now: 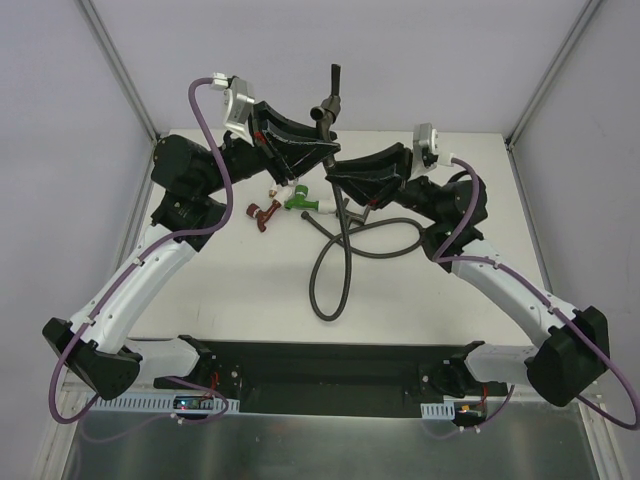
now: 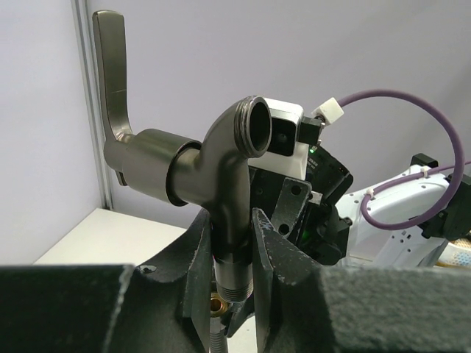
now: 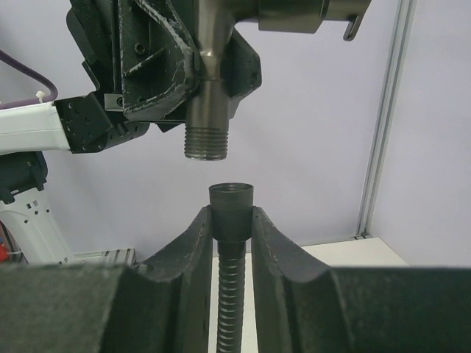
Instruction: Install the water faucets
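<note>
My left gripper (image 1: 322, 140) is shut on the grey-brown metal faucet (image 1: 328, 105), held upright in the air with its lever handle up; in the left wrist view the fingers (image 2: 271, 257) clamp its stem (image 2: 228, 176). My right gripper (image 1: 336, 178) is shut on the end nut (image 3: 230, 209) of the dark flexible hose (image 1: 335, 270), right below the faucet's threaded end (image 3: 206, 140), with a small gap between them. The red faucet (image 1: 263, 213) and the green faucet (image 1: 298, 200) lie on the table. A small white piece (image 1: 277, 189) lies beside them.
The hose loops over the middle of the white table (image 1: 200, 300). Metal frame posts (image 1: 120, 70) rise at the back corners. The two arms' wrists meet close together above the back of the table.
</note>
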Available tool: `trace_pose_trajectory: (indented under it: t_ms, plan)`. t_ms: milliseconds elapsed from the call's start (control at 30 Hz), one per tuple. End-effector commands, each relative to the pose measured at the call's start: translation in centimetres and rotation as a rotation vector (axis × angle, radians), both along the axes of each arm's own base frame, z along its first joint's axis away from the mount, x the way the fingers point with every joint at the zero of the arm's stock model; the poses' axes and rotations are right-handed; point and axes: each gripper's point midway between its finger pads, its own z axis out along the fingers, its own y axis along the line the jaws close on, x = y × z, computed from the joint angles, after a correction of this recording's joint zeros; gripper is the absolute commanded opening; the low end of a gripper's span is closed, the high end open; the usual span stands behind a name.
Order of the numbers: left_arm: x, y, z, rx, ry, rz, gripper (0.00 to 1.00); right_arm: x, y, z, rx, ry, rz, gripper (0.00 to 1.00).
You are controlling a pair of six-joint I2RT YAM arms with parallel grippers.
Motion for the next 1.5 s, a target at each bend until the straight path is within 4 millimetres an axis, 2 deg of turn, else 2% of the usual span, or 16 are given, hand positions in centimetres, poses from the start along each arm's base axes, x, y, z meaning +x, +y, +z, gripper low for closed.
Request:
trace_pose_trajectory:
  t_ms: [0, 400, 1133, 1467]
  plan:
    - [-1.1, 1.2, 2.8, -0.062, -0.120, 0.026, 0.00, -2.4, -1.1, 2.9, 0.093, -0.124, 0.029, 0.04]
    - [-0.1, 0.3, 1.3, -0.042, -0.068, 0.000, 0.00, -2.8, -2.0, 3.6, 0.153, -0.143, 0.011, 0.03]
    - [-1.0, -0.7, 0.4, -0.022, -0.060, -0.069, 0.00, -1.3, -2.3, 3.4, 0.179, -0.100, -0.036, 0.02]
    - [-0.7, -1.1, 0.4, -0.028, -0.072, -0.072, 0.00, -3.1, -2.2, 3.9, 0.176, -0.134, 0.049, 0.02]
